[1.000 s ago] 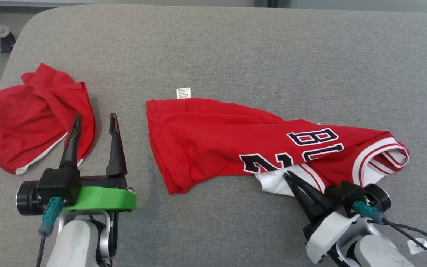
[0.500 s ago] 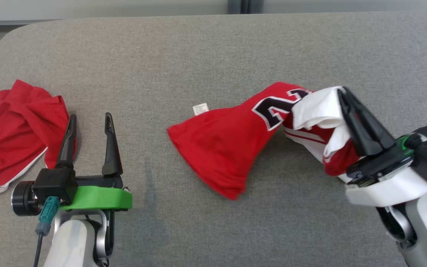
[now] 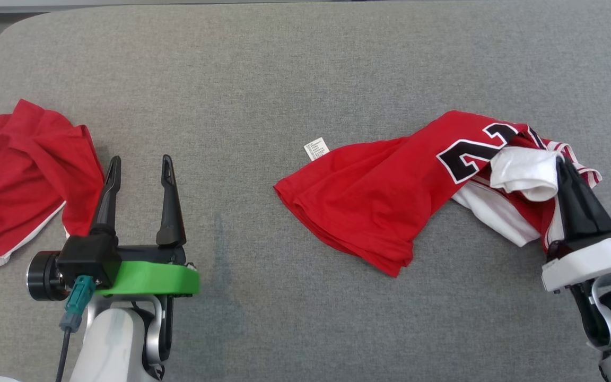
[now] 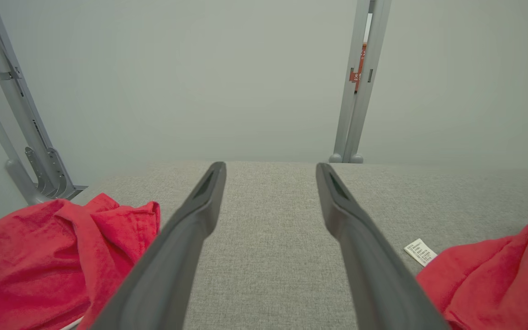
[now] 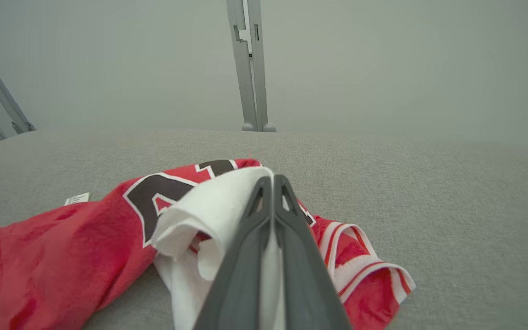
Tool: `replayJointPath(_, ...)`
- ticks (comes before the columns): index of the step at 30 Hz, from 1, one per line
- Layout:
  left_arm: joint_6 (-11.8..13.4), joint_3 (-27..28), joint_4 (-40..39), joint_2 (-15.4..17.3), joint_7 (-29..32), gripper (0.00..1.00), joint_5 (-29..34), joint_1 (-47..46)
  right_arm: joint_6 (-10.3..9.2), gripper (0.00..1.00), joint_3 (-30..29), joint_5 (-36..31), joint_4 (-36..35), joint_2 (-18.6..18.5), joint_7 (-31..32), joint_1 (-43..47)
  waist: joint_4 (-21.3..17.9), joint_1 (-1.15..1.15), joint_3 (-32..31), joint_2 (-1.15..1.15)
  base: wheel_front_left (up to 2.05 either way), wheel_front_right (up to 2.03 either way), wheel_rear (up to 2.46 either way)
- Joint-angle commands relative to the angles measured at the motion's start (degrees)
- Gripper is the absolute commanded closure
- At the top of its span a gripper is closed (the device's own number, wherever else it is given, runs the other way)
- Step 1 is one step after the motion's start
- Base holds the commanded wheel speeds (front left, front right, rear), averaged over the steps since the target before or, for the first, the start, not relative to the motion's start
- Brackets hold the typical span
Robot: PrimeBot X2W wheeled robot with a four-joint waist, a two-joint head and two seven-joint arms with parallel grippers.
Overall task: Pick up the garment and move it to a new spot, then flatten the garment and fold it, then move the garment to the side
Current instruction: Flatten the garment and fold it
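The garment point(image 3: 380, 207) is a red jersey with black numerals, white lining and a small white label; it lies crumpled right of centre on the grey padded table point(image 3: 305, 69). My right gripper point(image 3: 559, 162) is shut on a white fold at its right end, with the rest trailing left on the surface. In the right wrist view the closed fingers point(image 5: 287, 215) pinch the white cloth of the garment point(image 5: 62, 247). My left gripper point(image 3: 138, 164) stands open over bare table at the lower left, holding nothing; in its wrist view the garment's edge point(image 4: 497, 270) lies to the right.
A second red cloth point(image 3: 19, 175) with a white stripe lies bunched at the table's left edge, just left of my left gripper, and shows as the red cloth point(image 4: 48, 261) in the left wrist view. Grey frame posts point(image 5: 250, 68) stand beyond the far edge.
My right gripper, shut on the garment's white fold, lifted it and carried it up and to the right, dragging the jersey along. The left gripper stayed open and still. The head camera shifted.
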Motion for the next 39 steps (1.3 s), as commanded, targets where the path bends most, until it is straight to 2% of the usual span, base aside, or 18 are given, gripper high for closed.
replayJointPath(1,-0.2,0.2,0.2,-0.1,0.0,0.00,0.5,-0.7,-0.09,1.00,-0.5,0.2,2.4,0.1,-0.3,0.5,-0.3,0.00,0.2,0.00,0.00,0.00,0.00)
replayJointPath(2,-0.3,0.3,0.3,-0.1,0.0,0.00,0.6,-0.7,-0.09,0.60,-0.9,0.4,3.5,0.3,-0.7,0.2,-0.4,0.00,0.2,0.00,0.00,0.00,0.00)
replayJointPath(3,-0.5,0.3,0.4,-0.2,0.0,0.00,0.7,-0.8,-0.08,0.00,-1.2,0.5,4.6,0.6,-1.0,-0.2,-0.6,0.00,0.2,0.00,0.00,0.00,0.00)
replayJointPath(8,-0.6,0.8,0.5,-0.3,0.0,0.00,1.2,-0.4,-0.08,0.00,-3.0,-0.3,4.4,1.8,-2.6,-0.1,-1.4,0.00,-0.5,0.00,0.00,0.00,0.00)
replayJointPath(17,-0.4,2.2,0.5,0.5,0.0,0.00,1.7,3.1,-0.08,0.00,-3.2,-4.6,-7.1,4.1,-2.9,6.1,-3.3,0.00,-4.1,0.00,0.00,0.00,0.00)
replayJointPath(23,-0.6,1.9,1.3,1.0,0.0,0.00,2.1,5.3,-0.09,0.00,-1.7,-6.2,-11.8,6.0,-1.2,10.2,-4.2,0.00,-6.0,0.00,0.00,0.00,0.00)
replayJointPath(39,-0.7,0.3,1.0,1.2,0.2,0.00,2.2,5.5,-0.08,0.00,-1.5,-6.4,-15.1,7.3,1.0,12.0,-4.8,0.00,-6.5,0.00,0.00,0.00,0.00)
